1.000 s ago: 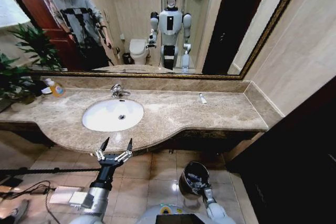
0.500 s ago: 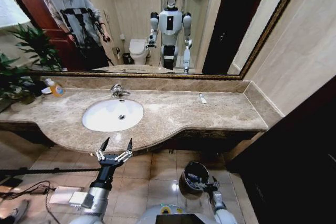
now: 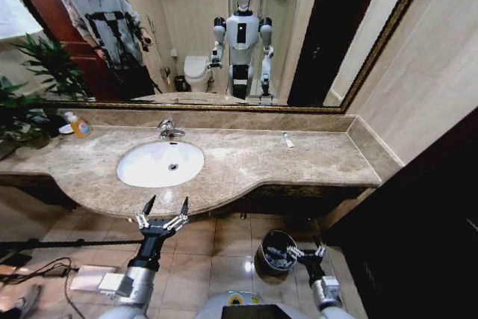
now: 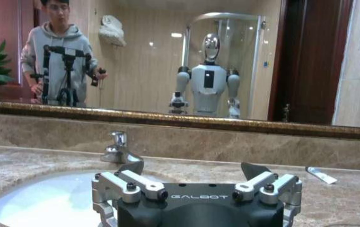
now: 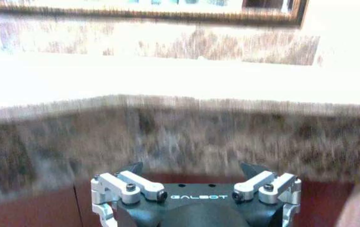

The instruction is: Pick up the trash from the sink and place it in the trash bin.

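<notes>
The sink is a white oval basin in the marble counter, with its drain showing and a chrome faucet behind it. The trash bin stands on the floor below the counter's front edge, with pale pieces of trash inside. My right gripper hovers open just right of the bin's rim. My left gripper is held open and still in front of the counter edge, facing the sink. One small white tube lies on the counter right of the basin, also seen as the tube past the left gripper.
A yellow-orange soap bottle and a plant stand at the counter's left end. The counter's front edge rises close ahead of the right gripper. A dark cabinet walls off the right. Cables lie on the floor at left.
My right gripper has risen from low at the bin's right side. The left arm has not moved.
</notes>
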Robot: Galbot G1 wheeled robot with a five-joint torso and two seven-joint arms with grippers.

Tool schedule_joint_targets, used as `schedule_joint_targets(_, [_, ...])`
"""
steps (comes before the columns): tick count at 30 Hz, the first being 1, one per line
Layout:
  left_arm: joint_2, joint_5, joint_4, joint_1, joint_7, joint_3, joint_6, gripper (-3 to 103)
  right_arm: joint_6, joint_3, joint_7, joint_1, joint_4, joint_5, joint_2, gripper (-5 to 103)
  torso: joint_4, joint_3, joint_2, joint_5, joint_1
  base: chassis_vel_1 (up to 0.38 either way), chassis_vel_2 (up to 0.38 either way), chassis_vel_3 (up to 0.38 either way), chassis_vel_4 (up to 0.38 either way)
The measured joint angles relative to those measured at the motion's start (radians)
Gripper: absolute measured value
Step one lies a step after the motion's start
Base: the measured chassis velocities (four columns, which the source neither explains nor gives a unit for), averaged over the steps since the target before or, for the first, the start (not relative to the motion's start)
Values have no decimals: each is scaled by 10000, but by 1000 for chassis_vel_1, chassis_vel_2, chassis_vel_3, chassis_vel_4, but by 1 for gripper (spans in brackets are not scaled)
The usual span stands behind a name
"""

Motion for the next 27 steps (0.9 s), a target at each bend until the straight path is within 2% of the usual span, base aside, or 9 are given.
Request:
schedule_joint_targets(10, [0, 0, 0, 0, 0, 0, 0, 100, -953, -170, 3, 652, 1381, 98, -1, 100, -1, 1, 0, -1, 0, 0, 0, 0, 0])
schedule_joint_targets(14, [0, 0, 0, 0, 0, 0, 0, 100, -1838, -360, 118, 2062, 1424, 401, -368, 100, 0, 1, 0, 0, 0, 0, 0, 0, 0])
schedule_joint_targets(15, [0, 0, 0, 0, 0, 0, 0, 100, -1838, -360, 118, 2062, 1424, 401, -368, 100, 0, 1, 0, 0, 0, 0, 0, 0, 0])
schedule_joint_targets(17, [0, 0, 0, 0, -2, 0, 0, 100, -2348, -404, 140, 2976, 1196, 928, -791, 100, 1, 1, 0, 0, 1, 0, 0, 0, 0])
schedule_joint_targets(18, [0, 0, 0, 0, -2, 0, 0, 100, -2348, -404, 140, 2976, 1196, 928, -791, 100, 1, 1, 0, 0, 1, 0, 0, 0, 0])
schedule_joint_targets(21, [0, 0, 0, 0, 0, 0, 0, 100, -2972, -628, 198, 4378, 539, 1754, -1500, 100, 0, 2, -1, 0, 1, 0, 0, 0, 0])
schedule_joint_targets(22, [0, 0, 0, 0, 0, 0, 0, 100, -2972, -628, 198, 4378, 539, 1754, -1500, 100, 0, 2, -1, 0, 1, 0, 0, 0, 0])
schedule_joint_targets(26, [0, 0, 0, 0, 0, 0, 0, 100, -3310, -1069, 226, 6374, -673, 2306, -1961, 100, 2, 2, -1, 1, 1, 0, 0, 0, 0])
schedule_joint_targets(27, [0, 0, 0, 0, 0, 0, 0, 100, -3310, -1069, 226, 6374, -673, 2306, -1961, 100, 2, 2, -1, 1, 1, 0, 0, 0, 0])
